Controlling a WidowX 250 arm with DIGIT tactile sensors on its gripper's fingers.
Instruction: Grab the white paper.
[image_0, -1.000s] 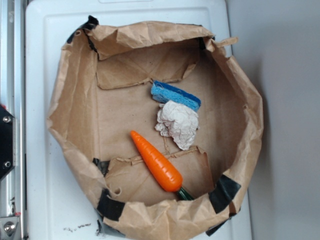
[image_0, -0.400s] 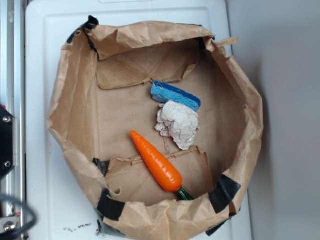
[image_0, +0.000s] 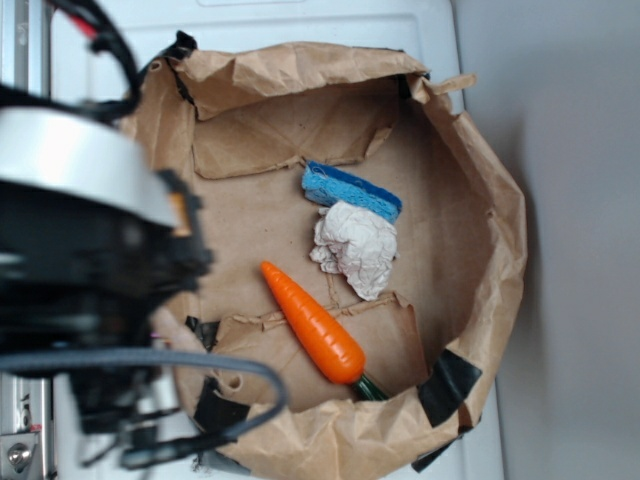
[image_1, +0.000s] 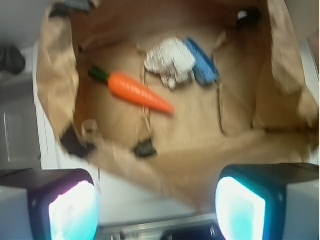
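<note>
While my pincer (image_1: 157, 202) hung wide open and held nothing, the white paper (image_0: 355, 248) lay in the brown bag (image_0: 480, 310). It touched the blue sponge (image_0: 350, 190), near the carrot (image_0: 312, 323).

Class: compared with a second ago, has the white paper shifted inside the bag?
No. The white paper still touches the sponge, at the same spot in the bag.

Brown paper bag with a carrot and a sponge on a white surface

The brown paper bag (image_0: 470, 200) lies opened wide, patched with black tape (image_0: 448, 385) at its rim. Inside, the orange carrot (image_0: 312, 325) lies diagonally with its green stem toward the near wall. The blue sponge (image_0: 350, 190) lies beyond it. The white surface (image_0: 90, 60) is under the bag.
</note>
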